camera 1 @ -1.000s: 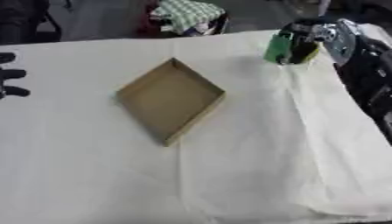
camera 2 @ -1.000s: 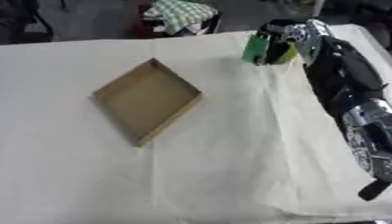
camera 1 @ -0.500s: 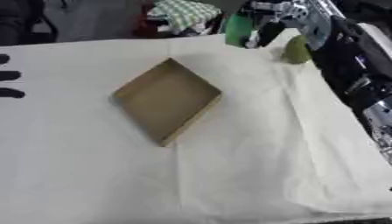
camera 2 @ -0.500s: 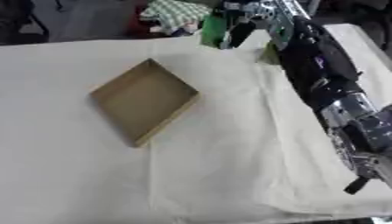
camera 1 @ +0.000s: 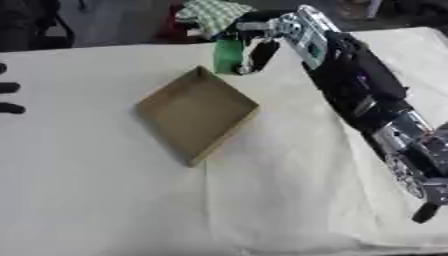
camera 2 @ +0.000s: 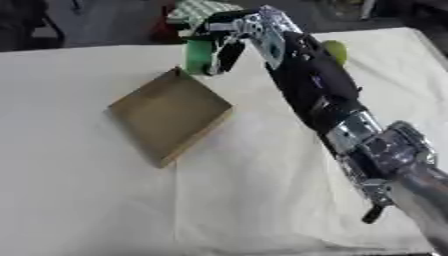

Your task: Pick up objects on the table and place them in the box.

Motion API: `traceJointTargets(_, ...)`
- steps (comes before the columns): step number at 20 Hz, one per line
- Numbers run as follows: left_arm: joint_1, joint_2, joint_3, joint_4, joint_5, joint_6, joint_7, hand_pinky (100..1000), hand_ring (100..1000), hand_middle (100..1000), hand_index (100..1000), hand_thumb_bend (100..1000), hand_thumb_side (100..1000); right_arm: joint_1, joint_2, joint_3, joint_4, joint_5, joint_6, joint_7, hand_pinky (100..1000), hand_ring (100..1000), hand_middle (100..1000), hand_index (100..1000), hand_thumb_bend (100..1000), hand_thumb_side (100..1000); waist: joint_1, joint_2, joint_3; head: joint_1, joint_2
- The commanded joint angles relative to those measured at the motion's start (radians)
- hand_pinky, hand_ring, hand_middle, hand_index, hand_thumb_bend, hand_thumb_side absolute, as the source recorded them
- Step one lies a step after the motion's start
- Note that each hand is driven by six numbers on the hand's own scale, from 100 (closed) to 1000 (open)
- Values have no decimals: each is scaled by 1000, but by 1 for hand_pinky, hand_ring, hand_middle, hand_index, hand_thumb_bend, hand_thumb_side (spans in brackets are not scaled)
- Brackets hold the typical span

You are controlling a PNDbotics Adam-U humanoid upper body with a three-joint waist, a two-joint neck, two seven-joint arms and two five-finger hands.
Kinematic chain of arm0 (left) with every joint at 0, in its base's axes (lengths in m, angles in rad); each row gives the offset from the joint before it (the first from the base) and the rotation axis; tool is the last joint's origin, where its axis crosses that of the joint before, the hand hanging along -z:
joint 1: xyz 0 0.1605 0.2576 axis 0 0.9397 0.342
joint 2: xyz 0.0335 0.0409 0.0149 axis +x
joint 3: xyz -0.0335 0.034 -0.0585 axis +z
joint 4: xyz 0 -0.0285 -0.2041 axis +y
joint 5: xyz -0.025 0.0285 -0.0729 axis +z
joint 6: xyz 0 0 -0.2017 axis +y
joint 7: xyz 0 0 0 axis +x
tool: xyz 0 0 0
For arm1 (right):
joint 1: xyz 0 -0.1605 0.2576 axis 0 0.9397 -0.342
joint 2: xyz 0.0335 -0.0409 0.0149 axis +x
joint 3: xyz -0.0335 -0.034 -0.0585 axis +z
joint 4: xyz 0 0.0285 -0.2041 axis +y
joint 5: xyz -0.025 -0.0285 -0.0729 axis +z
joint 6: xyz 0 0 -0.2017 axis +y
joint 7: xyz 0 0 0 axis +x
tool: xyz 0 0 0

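Green object (camera 1: 228, 55), block-like, held in the right hand (camera 1: 255, 36) with fingers curled around it, thumb side not clear. Hangs in the air over the far corner of the box (camera 1: 196, 114), just above its rim, not touching it as far as can be seen. Right arm (camera 1: 363, 95), black with silver joints, stretched from the lower right edge diagonally up to the hand. Cardboard box lying open on the white cloth (camera 1: 262, 190) that covers the table, turned like a diamond, inside looks empty. Behind the arm, only in the right eye view, a yellow-green round thing (camera 2: 334, 50) on the cloth near the far right part of the table, partly hidden by the arm. Left hand (camera 1: 9, 98) seen only as dark fingertips at the left edge, held above the cloth, fingers straight and apart. Beyond the far table edge, a checked green-white cloth bundle (camera 1: 210, 12)
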Motion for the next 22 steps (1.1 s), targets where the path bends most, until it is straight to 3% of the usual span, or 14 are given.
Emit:
traceJointTargets(1, -22, -3, -5, -14, 9, -1, -10, 610, 745, 785, 805, 191, 684, -19, 24, -9, 22, 85, 2, -30, 728, 718, 642, 762, 175, 269, 6, -9, 17, -21, 5)
traceJointTargets(4, -26, -11, -9, -14, 12, 0, -14, 609, 744, 784, 805, 191, 684, -11, 55, -16, 52, 149, -7, -50, 749, 774, 784, 907, 285, 322, 9, -5, 33, -38, 5)
traceJointTargets(7, -26, -13, -9, -13, 13, 0, -15, 609, 744, 783, 806, 192, 684, -4, 71, -16, 61, 192, -23, -70, 784, 835, 896, 994, 378, 349, 7, -3, 36, -46, 5)
traceJointTargets(9, -26, -13, -9, -13, 13, 0, -15, 609, 744, 783, 806, 192, 684, -4, 70, -19, 60, 204, -34, -88, 817, 876, 968, 1000, 427, 389, 4, -1, 34, -47, 5)
traceJointTargets(10, -26, -12, -8, -13, 12, 0, -15, 609, 744, 783, 806, 193, 684, -6, 67, -21, 56, 202, -41, -98, 825, 887, 1000, 1000, 361, 457, 3, -1, 33, -46, 5)
traceJointTargets(11, -26, -11, -8, -12, 12, 0, -14, 609, 744, 782, 806, 193, 684, -9, 63, -24, 51, 194, -47, -107, 826, 889, 1000, 1000, 450, 407, 1, 0, 31, -45, 5)
traceJointTargets(17, -24, -5, -3, -12, 9, -1, -10, 609, 743, 782, 806, 196, 685, -42, -1, -31, -10, 70, -60, -110, 815, 883, 1000, 1000, 468, 430, -9, 3, 14, -34, 5)
traceJointTargets(22, -21, 5, 3, -11, 5, -2, -4, 609, 743, 781, 806, 195, 685, -79, -110, -50, -68, -60, -19, -87, 801, 865, 1000, 1000, 470, 413, -13, 4, -7, -23, 0)
